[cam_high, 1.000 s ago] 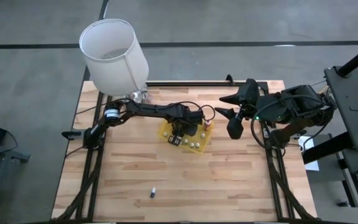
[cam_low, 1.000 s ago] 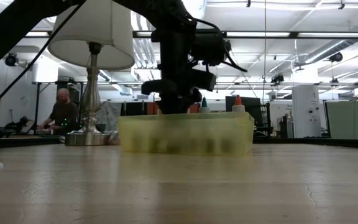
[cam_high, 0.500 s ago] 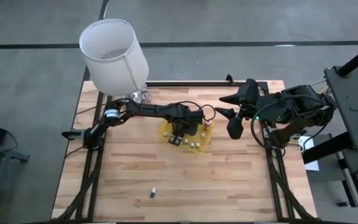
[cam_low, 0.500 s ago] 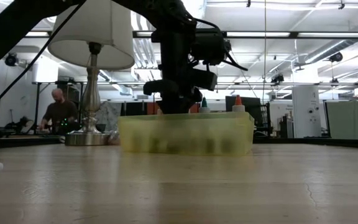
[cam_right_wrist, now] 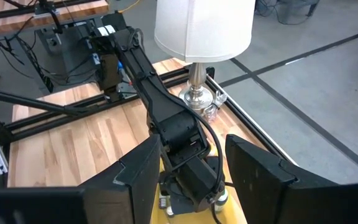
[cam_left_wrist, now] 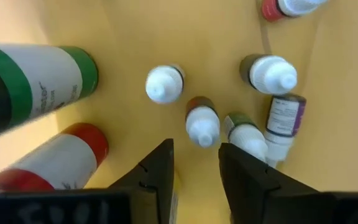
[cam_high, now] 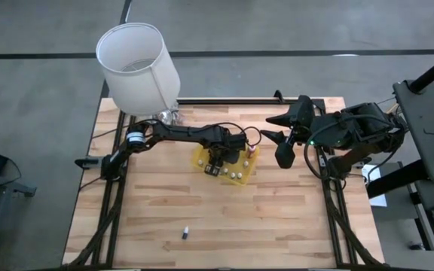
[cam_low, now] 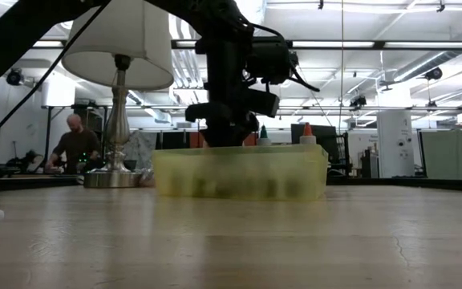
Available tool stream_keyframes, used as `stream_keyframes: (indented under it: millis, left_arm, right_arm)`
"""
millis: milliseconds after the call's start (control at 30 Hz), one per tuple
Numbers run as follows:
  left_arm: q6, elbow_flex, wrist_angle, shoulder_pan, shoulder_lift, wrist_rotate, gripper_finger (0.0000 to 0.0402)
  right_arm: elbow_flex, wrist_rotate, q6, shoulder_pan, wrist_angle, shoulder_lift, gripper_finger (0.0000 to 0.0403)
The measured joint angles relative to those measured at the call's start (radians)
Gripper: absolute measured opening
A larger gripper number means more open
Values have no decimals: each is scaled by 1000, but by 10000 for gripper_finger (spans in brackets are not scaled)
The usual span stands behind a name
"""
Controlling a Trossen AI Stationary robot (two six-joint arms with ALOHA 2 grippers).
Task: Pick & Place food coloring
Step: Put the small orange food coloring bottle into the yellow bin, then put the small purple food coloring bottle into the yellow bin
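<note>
my left gripper (cam_left_wrist: 194,165) hangs point-down inside the yellow tray (cam_high: 200,158), its fingers a narrow gap apart and holding nothing. just beyond my fingertips stand the small food coloring vials (cam_left_wrist: 202,122), white caps up; off to one side stand 2 larger bottles, 1 green (cam_left_wrist: 39,74), 1 red (cam_left_wrist: 61,155). my right gripper (cam_high: 277,129) waits well apart, fingers spread, empty.

Both arms are matte black, jointed, with looping black cables; the left arm (cam_high: 183,133) carries flat, squared black fingers (cam_left_wrist: 248,180).
</note>
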Motion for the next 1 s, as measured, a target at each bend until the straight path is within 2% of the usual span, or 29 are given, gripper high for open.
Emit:
stream_keyframes:
  millis: [133,567,1000]
  left_arm:
    - [-9,36,-43,0,-9,-1,102]
    - [-118,265,-271,-23,-53,5,101]
    - [-318,174,-270,-134,-375,19,101]
  right_arm:
    - [0,0,0,0,0,0,173]
    - [0,-4,-2,0,-8,0,173]
    - [-6,-137,1,1,-72,0,173]
